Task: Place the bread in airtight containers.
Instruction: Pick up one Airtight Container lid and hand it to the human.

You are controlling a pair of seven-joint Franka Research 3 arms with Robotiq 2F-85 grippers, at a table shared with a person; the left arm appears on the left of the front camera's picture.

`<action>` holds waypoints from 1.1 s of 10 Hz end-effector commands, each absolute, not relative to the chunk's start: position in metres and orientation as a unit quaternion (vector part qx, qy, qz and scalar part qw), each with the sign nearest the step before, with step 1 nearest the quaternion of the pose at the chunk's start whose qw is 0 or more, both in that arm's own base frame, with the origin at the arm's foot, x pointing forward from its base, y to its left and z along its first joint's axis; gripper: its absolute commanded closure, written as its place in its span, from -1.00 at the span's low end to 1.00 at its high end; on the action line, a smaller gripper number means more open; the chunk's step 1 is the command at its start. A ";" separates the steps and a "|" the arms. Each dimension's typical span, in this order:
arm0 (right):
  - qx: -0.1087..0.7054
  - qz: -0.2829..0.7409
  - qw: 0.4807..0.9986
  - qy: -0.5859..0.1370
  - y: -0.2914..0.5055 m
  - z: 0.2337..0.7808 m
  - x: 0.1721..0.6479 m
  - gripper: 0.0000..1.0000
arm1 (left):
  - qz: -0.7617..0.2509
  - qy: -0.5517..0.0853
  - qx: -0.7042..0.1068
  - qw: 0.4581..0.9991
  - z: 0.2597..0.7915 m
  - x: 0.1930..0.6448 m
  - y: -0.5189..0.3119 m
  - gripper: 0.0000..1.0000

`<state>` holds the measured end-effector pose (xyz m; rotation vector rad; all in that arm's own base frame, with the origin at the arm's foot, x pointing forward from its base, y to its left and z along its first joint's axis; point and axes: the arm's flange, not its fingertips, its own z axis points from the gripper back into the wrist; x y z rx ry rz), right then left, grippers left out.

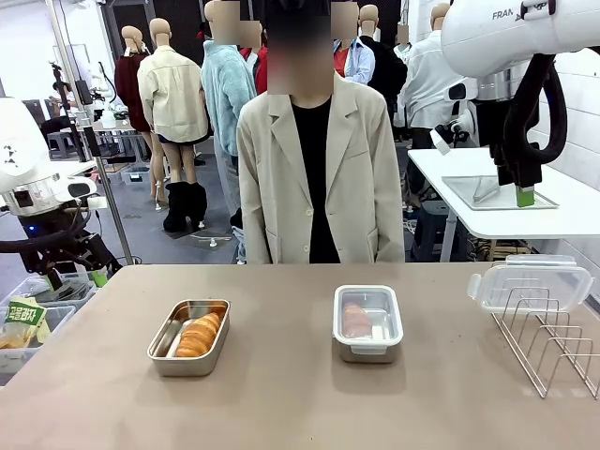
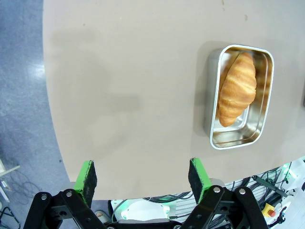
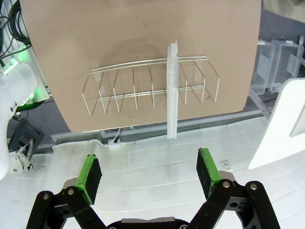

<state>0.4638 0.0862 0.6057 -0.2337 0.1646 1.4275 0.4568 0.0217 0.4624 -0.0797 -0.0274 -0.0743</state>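
Note:
An open steel container [image 1: 161, 347] lies left of the table's middle with a croissant [image 1: 199, 335] inside it. A second container [image 1: 367, 322], right of middle, has its clear lid on and a croissant [image 1: 355, 321] under it. My left gripper [image 2: 142, 176] is open and empty, hovering off the table's edge, well away from the open container [image 2: 212, 95] and its croissant [image 2: 237, 88]. High above the table's right end, my right gripper [image 3: 149, 174] is open and empty too. A spare clear lid [image 1: 530, 281] stands in the wire rack [image 1: 548, 337]; the right wrist view shows this lid [image 3: 172, 90] edge-on.
The wire rack [image 3: 143, 86] takes up the table's right end. A person in a beige jacket [image 1: 319, 178] stands at the far side, hands out of view. Plastic bins with a green packet [image 1: 22, 319] sit off the left edge. A white side table [image 1: 506, 192] stands behind right.

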 end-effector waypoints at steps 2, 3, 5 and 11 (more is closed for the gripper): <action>-0.107 0.652 0.747 0.075 0.086 0.606 0.464 -1.00 | -0.037 -0.014 -0.036 0.999 0.465 0.458 0.022 -1.00; -0.107 0.652 0.747 0.075 0.086 0.606 0.464 -1.00 | -0.037 -0.014 -0.036 0.999 0.465 0.458 0.022 -1.00; -0.119 0.651 0.745 0.086 0.080 0.583 0.475 -1.00 | -0.037 -0.014 -0.036 0.999 0.465 0.458 0.022 -1.00; -0.100 0.631 0.760 0.122 0.066 0.498 0.513 -1.00 | -0.037 -0.014 -0.036 0.999 0.465 0.458 0.022 -1.00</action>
